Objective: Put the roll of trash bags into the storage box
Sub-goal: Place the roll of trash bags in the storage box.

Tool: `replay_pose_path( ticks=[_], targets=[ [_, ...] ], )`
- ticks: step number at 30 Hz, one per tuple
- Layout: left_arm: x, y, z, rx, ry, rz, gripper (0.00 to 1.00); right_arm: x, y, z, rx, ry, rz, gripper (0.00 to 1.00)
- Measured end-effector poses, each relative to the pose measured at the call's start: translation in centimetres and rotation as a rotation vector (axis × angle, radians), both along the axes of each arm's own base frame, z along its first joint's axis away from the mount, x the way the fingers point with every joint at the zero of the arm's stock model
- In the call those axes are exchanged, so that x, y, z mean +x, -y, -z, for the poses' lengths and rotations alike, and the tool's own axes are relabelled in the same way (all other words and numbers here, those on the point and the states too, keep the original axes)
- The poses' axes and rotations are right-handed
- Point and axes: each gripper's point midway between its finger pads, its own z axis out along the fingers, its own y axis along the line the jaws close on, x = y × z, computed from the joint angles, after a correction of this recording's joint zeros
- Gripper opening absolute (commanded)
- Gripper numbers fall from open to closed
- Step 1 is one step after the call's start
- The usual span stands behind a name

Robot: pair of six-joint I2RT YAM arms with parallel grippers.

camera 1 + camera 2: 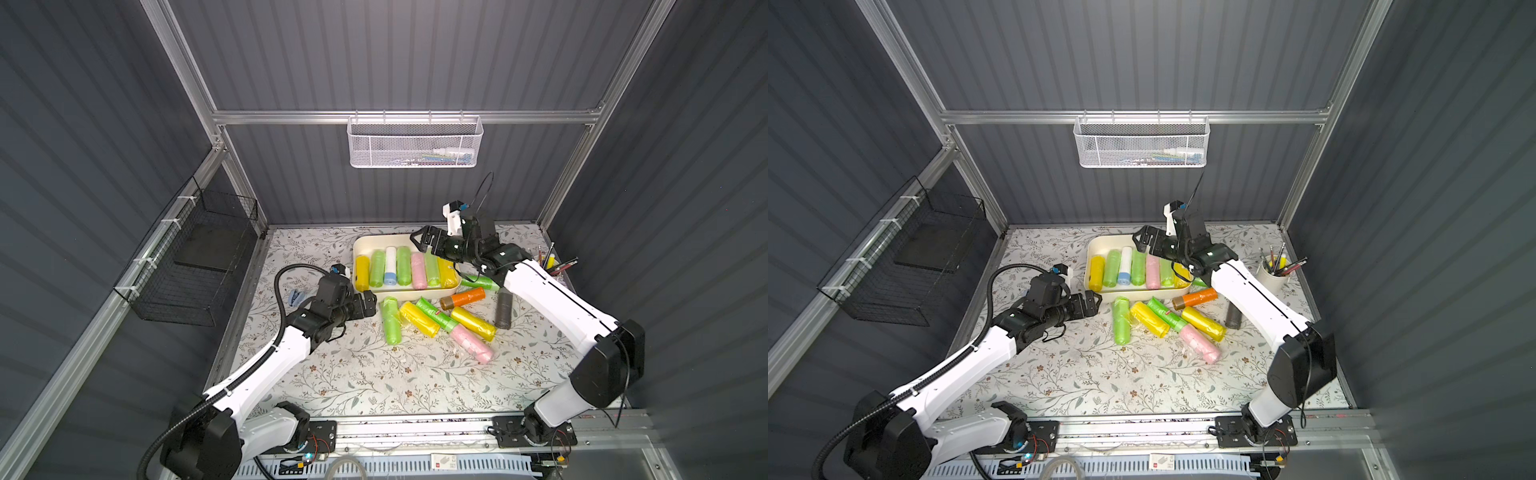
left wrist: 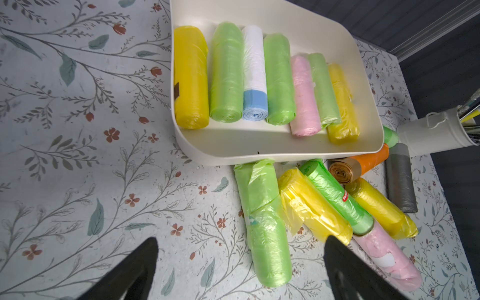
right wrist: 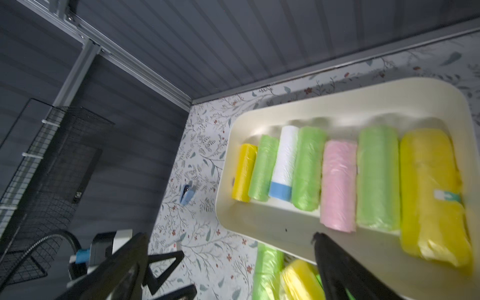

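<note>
Centre frame: storage box (image 1: pixel 365 246) holds seven rolls (image 2: pixel 279 78) laid parallel, wall to wall, a packing that likely stops them rolling. Above its right end: right jaws wide open, empty. Beside its lower-left corner: left jaws wide open, empty, low, facing the loose light-green roll (image 1: pixel 391 321) on the surface (image 1: pixel 374 382), probably the next pick.

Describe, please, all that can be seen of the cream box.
The box is a shallow cream tub, plastic by its look, with smooth walls and rounded corners. It sits level on the flowered table, near the back, open on top. Seven rolls lie in it side by side: yellow, green, white with blue band, green, pink, green, yellow. A green roll outside seems to touch its front wall.
</note>
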Motion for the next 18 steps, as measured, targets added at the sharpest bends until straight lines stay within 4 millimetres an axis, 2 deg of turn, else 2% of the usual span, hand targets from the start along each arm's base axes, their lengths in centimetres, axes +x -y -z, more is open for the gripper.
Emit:
replay_pose_path(
  ticks=[6,11,18],
  targets=[
    [0.3,1.6,1.9,-0.024,-0.054,0.05,0.99,-3.5,2.2,4.3,0.009,-0.065,0.034,0.99],
    [-0.1,2.6,2.8,-0.038,-0.093,0.07,0.98,-6.2,3.8,7.0,0.004,-0.1,0.062,0.99],
    [-0.4,3.8,2.9,-0.07,-0.092,0.088,0.96,-10.7,3.9,9.8,-0.021,-0.127,0.031,0.99]
  ],
)
